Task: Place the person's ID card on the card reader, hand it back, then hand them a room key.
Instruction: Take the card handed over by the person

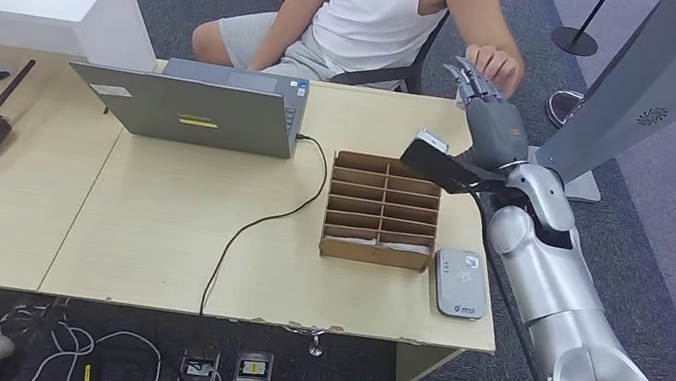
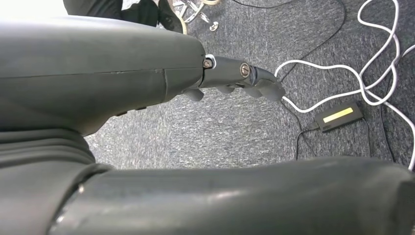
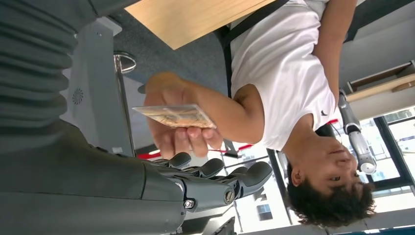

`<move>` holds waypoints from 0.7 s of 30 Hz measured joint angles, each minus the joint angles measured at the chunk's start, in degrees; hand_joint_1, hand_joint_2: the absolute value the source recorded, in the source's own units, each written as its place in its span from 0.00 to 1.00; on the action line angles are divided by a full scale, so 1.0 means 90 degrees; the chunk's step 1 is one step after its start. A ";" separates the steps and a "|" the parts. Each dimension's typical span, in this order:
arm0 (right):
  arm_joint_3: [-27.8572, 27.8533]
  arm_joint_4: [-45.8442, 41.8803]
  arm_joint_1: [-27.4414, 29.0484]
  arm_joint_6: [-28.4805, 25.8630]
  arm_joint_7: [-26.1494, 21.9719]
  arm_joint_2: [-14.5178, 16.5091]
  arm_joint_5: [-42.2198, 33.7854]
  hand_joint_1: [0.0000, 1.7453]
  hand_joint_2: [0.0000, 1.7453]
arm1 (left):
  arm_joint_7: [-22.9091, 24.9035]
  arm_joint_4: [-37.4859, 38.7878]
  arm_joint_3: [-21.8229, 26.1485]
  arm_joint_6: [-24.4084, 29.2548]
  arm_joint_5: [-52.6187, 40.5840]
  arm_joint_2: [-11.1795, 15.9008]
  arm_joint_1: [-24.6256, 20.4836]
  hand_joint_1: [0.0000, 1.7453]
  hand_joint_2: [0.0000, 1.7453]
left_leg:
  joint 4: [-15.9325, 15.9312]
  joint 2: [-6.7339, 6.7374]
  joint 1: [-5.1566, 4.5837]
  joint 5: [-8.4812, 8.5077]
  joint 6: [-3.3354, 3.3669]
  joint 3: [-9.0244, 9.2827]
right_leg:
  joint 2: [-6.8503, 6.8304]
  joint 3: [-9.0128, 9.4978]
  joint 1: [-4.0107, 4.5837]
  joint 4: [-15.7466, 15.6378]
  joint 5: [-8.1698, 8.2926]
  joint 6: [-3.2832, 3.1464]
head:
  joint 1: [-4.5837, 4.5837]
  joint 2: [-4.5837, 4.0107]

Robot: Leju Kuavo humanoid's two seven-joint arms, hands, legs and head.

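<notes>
Your right hand (image 1: 484,106) is reaching out past the far right corner of the tabletop (image 1: 157,224), toward the person (image 1: 372,4) who is sitting on the other side. Its fingers (image 3: 215,169) are lying stretched out and slightly apart, and they are closing on nothing. Just beyond those fingertips the person's hand (image 3: 171,117) is holding the ID card (image 3: 175,116); the card is lying flat beneath the person's fingers, with the thumb below it, and it is not touching your hand. In the head view the person's hand (image 1: 494,65) is hovering right at your fingertips, but the card itself is too small to make out there.

Back from your right hand, beside your forearm, the card reader (image 1: 460,282) is lying flat near the front right edge of the tabletop. Just beside it, further in from your arm, a cardboard box (image 1: 381,210) with slotted dividers is standing; you cannot tell what is sitting in its slots. Well apart from your hand, across the tabletop, a grey laptop (image 1: 190,103) is standing open with a black cable (image 1: 258,224) running off the front edge.

Your left hand (image 2: 235,81) is hanging low over the grey carpet (image 2: 220,132), its fingers curling inward around nothing, near a white cable (image 2: 342,93) and a small black power adapter (image 2: 338,116).
</notes>
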 joint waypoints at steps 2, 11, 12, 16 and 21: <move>-0.0023 -0.0100 0.0032 0.0107 -0.0004 -0.0014 -0.0104 0.00 0.00 | -0.0015 0.0000 0.0013 -0.0004 0.0007 0.0018 0.0017 0.00 0.00 | 0.0000 0.0000 0.0000 0.0000 0.0000 0.0000 | 0.0000 0.0000 0.0000 0.0000 0.0000 0.0000 | 0.0001 0.0000; -0.0086 -0.0363 0.0159 0.0254 0.0018 -0.0076 -0.0250 0.00 0.00 | -0.0054 0.0000 0.0041 -0.0001 0.0009 0.0048 0.0063 0.00 0.00 | 0.0000 0.0000 0.0000 0.0000 0.0000 0.0000 | 0.0000 0.0000 0.0000 0.0000 0.0000 0.0000 | 0.0001 0.0000; -0.0086 -0.0367 0.0160 0.0254 0.0018 -0.0078 -0.0250 0.00 0.00 | -0.0055 0.0000 0.0041 -0.0001 0.0009 0.0049 0.0063 0.00 0.00 | 0.0000 0.0000 0.0000 0.0000 0.0000 0.0000 | 0.0000 0.0000 0.0000 0.0000 0.0000 0.0000 | 0.0001 0.0000; -0.0094 -0.0433 0.0189 0.0265 0.0019 -0.0101 -0.0258 0.00 0.25 | -0.0059 0.0000 0.0046 0.0001 0.0008 0.0055 0.0074 0.00 0.00 | 0.0000 0.0000 0.0000 0.0000 0.0000 -0.0001 | 0.0000 0.0000 -0.0001 -0.0001 0.0000 0.0000 | 0.0001 0.0000; -0.0114 -0.0664 0.0292 0.0238 0.0064 -0.0182 -0.0253 0.00 1.00 | -0.0061 0.0000 0.0081 0.0011 -0.0009 0.0065 0.0087 0.00 0.00 | 0.0000 0.0002 0.0000 0.0000 0.0000 0.0000 | 0.0001 -0.0002 0.0000 -0.0001 0.0001 0.0000 | 0.0001 0.0000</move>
